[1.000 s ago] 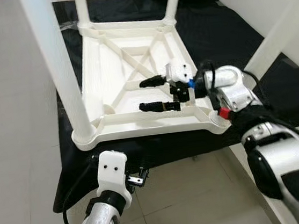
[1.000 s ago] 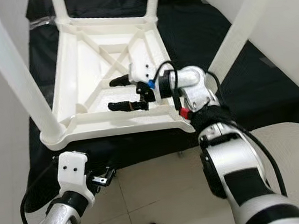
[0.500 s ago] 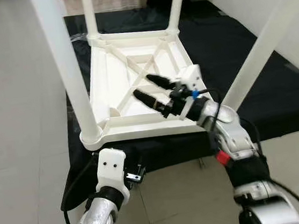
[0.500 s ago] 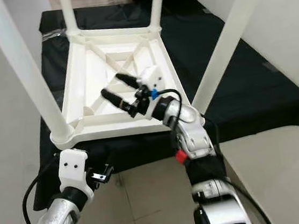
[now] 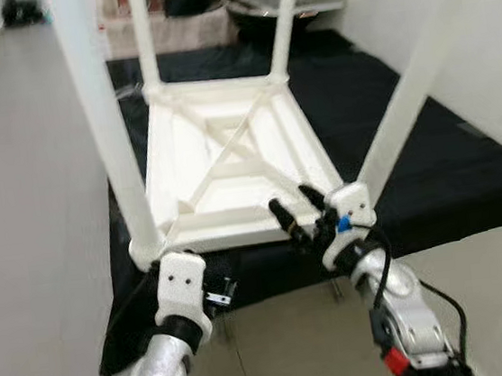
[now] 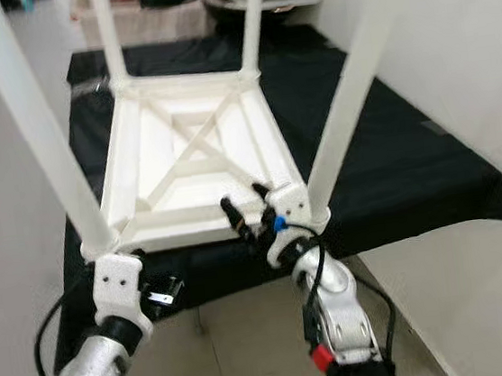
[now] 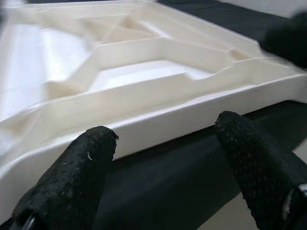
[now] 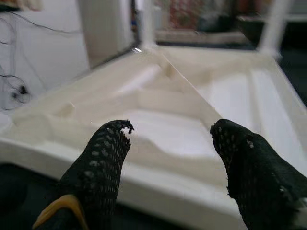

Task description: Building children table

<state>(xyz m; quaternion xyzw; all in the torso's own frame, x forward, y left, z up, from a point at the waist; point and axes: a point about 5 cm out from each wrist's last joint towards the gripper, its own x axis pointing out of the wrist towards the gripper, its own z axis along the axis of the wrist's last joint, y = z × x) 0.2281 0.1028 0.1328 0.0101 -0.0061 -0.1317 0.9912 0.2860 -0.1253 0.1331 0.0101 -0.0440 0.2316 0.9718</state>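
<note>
Withdrawn from inside the upturned table point(image 5: 231, 168), the right hand point(image 5: 301, 214) now sits at its near rim, fingers wide and empty. All four legs point(image 5: 103, 123) appear fitted; the table remains upside down on the black cloth point(image 5: 389, 127). The left hand point(image 7: 163, 143), spread wide, hovers below that rim.

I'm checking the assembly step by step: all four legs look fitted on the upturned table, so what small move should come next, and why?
Probably draw the right tool back, away from the table's near rim. The tool is open with its fingertips over that edge, the table lies upside down on the black cloth with legs up, and the left tool is also open, facing the same rim.
</note>
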